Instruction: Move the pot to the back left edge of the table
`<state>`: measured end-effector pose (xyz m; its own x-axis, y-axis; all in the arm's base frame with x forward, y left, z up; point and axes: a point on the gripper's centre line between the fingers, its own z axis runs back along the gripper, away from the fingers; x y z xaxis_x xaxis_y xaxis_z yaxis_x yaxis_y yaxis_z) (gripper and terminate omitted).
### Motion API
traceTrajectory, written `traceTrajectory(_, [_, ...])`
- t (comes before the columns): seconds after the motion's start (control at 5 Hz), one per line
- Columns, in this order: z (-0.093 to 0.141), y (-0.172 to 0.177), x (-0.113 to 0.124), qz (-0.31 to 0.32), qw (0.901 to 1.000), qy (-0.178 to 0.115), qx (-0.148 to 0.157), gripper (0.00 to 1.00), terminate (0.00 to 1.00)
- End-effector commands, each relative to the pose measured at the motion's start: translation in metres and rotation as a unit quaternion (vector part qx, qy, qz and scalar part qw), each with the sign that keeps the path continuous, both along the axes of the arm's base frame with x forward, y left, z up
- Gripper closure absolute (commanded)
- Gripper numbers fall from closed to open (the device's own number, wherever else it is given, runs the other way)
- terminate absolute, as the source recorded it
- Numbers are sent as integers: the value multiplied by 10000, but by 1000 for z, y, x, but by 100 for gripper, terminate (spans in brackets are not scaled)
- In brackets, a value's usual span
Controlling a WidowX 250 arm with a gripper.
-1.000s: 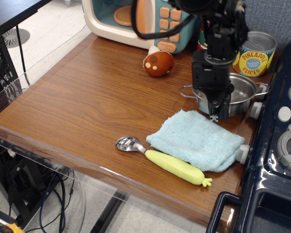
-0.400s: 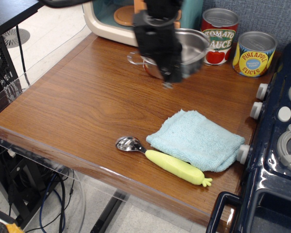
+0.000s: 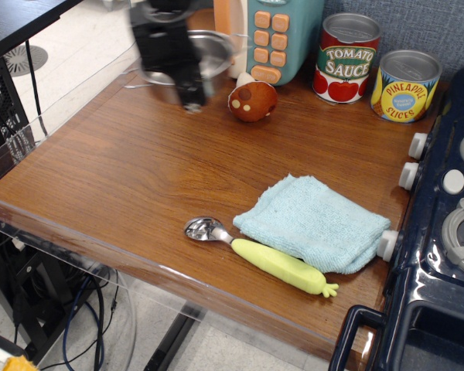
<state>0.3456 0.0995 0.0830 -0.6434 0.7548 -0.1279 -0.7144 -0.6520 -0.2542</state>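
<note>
My gripper (image 3: pixel 192 99), clamped on the pot (image 3: pixel 197 52), holds it above the table (image 3: pixel 131 185); left of the mushroom (image 3: pixel 252 100); it is still moving left.

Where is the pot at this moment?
The pot is at the back left of the table, held by the gripper, left of the mushroom toy.

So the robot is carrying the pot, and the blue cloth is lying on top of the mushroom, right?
Not quite. The end effector does carry the pot, but the blue cloth lies flat on the table, apart from the mushroom farther back. The observation.image view shows it.
</note>
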Motion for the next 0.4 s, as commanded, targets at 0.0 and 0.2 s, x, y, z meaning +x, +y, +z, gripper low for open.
traceTrajectory(0.0, [-6,53,6,829,9965,71,119,100,0])
traceTrajectory(0.2, [-17,60,16,880,9959,154,110,100,0])
